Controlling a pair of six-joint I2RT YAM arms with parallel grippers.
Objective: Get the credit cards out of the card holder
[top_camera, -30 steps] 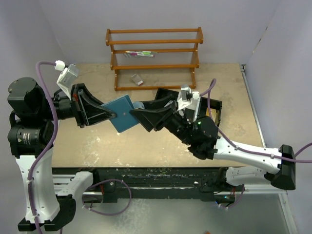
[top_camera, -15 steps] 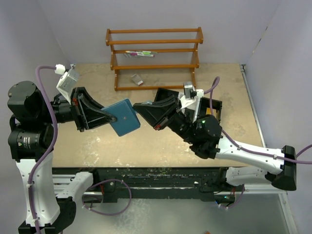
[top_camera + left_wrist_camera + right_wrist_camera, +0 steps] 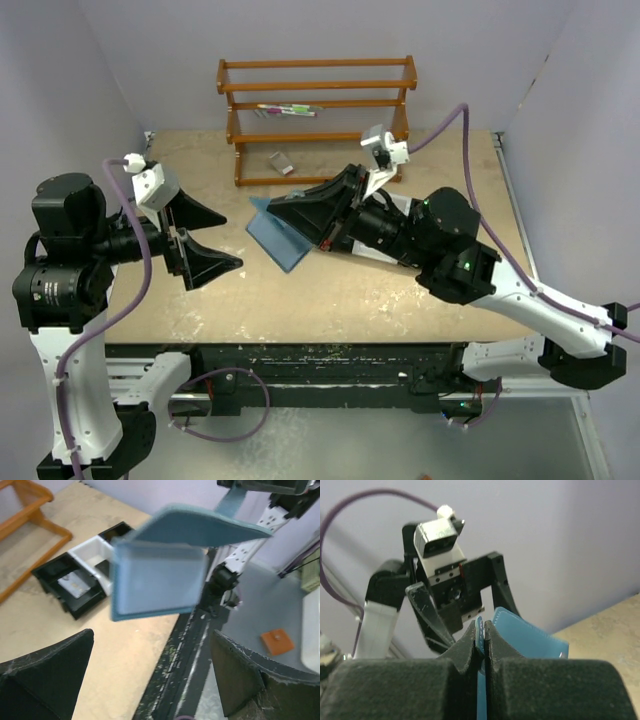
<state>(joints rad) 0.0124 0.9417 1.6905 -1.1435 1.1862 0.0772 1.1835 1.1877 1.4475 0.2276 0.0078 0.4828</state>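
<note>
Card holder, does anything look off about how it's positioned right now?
Yes. The card holder hangs in mid-air, flopped open, pinched by one flap in the right gripper. Its other flap, with a clear pocket, splays out askew. The open left gripper is apart from it.

The overhead camera looks down on the whole table [image 3: 440, 300], while the close wrist cameras face each other across the card holder [image 3: 281, 238].

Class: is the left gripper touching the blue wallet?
Apart. The top view shows bare table between the open left gripper and the wallet, held by the right gripper alone.
</note>
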